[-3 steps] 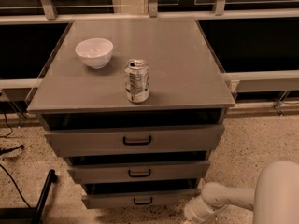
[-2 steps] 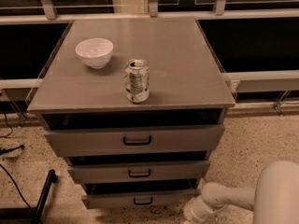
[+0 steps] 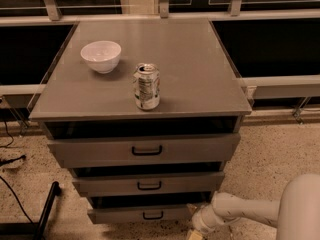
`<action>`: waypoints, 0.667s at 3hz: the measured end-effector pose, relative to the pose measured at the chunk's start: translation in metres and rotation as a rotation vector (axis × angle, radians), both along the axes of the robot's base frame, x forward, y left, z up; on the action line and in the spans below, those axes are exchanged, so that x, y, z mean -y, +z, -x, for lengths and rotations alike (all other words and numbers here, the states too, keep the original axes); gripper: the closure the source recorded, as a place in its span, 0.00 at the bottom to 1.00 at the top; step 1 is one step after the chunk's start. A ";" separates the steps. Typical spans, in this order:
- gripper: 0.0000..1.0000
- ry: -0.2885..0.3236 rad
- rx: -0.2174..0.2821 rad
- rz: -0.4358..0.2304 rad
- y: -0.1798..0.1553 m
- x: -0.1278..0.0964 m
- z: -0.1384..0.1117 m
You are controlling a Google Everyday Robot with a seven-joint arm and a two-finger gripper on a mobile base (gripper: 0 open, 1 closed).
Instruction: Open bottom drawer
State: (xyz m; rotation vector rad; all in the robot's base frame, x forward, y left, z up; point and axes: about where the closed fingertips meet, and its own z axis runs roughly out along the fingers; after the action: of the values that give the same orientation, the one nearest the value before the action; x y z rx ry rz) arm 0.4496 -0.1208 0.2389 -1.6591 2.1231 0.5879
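The bottom drawer [image 3: 125,215] is the lowest and narrowest of three grey drawers, with a small black loop handle [image 3: 153,215] at its centre. It looks shut, in line with the two above. My white arm [image 3: 250,211] reaches in from the lower right. My gripper [image 3: 196,231] is low at the drawer's right end, near the floor, to the right of the handle and apart from it. Its tip is mostly in view, only its lower finger clipped by the frame's bottom edge.
The middle drawer [image 3: 145,185] and the top drawer [image 3: 145,150] sit above. On the cabinet top [image 3: 200,69] stand a white bowl [image 3: 100,56] and a drink can [image 3: 147,86]. A black stand leg [image 3: 47,204] and cables lie on the speckled floor at left.
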 end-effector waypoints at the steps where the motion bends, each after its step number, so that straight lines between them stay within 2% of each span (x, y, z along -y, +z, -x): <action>1: 0.00 0.014 0.041 -0.007 -0.004 -0.004 -0.015; 2: 0.00 0.020 0.062 -0.026 -0.013 -0.007 -0.030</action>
State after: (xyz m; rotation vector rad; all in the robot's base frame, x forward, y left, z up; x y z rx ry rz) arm 0.4796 -0.1139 0.2255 -1.6646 2.0484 0.5604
